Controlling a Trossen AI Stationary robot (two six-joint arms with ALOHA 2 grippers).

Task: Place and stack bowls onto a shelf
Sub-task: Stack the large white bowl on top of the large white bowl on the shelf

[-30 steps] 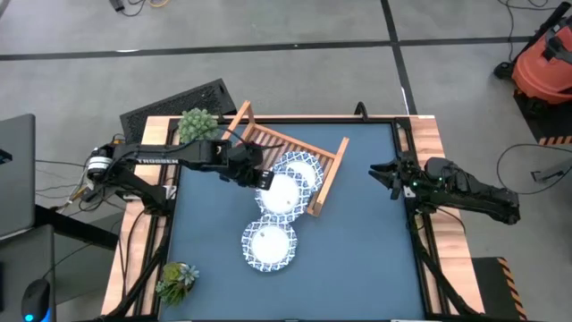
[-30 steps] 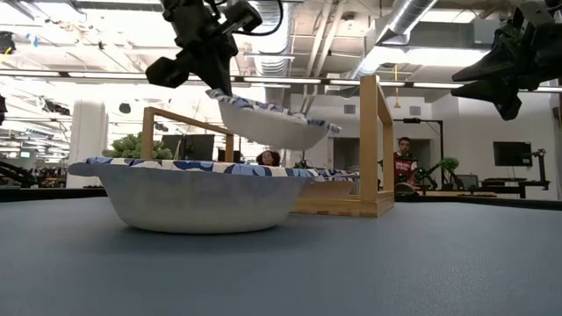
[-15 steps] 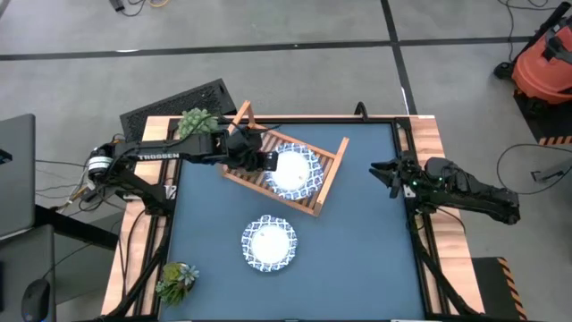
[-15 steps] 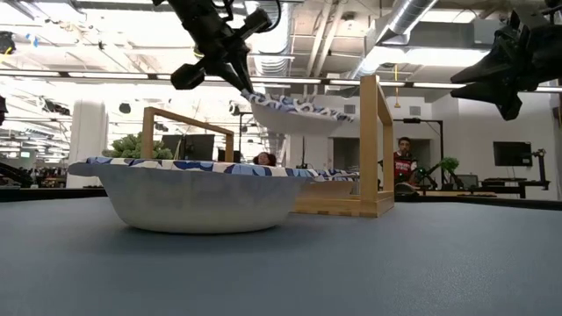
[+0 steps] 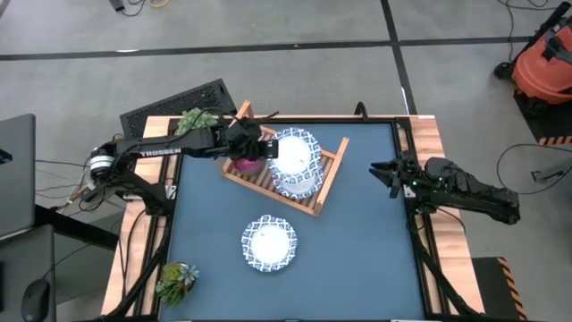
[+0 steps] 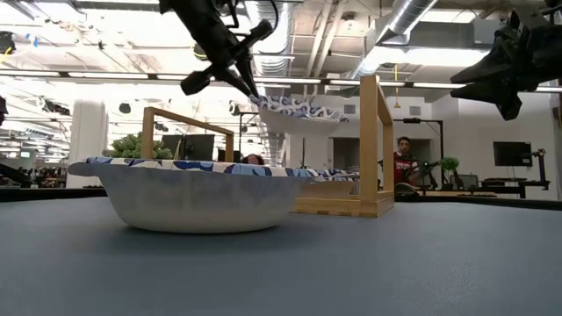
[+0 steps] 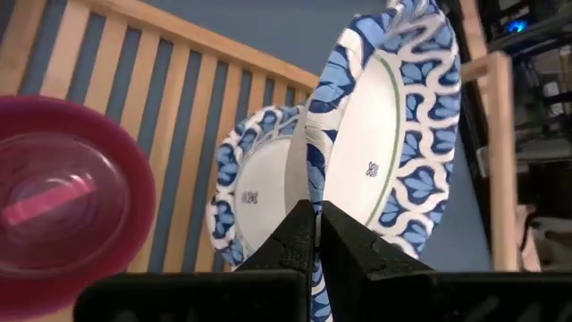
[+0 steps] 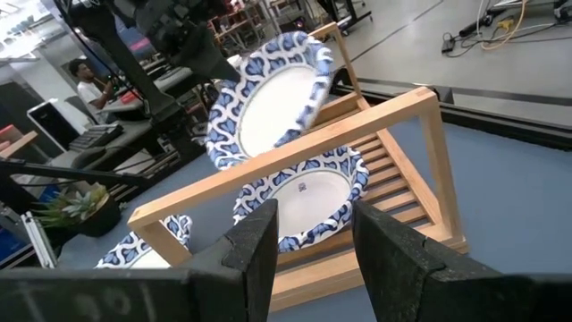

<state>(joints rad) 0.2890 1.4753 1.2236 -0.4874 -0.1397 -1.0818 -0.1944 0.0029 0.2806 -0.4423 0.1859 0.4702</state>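
Blue table (image 5: 357,259); left end effector (image 7: 313,224) pinching blue-patterned white bowl (image 7: 393,134) above shelf (image 5: 326,183); right end effector (image 5: 386,174) open.

We look straight down on the counter (image 5: 357,259), level across it from its surface, and close from both wrists; all views share the shelf (image 5: 326,183).

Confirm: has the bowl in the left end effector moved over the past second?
Yes. The held bowl travelled from beyond the shelf's near edge to above the bowl on the shelf, pinched by the left end effector.
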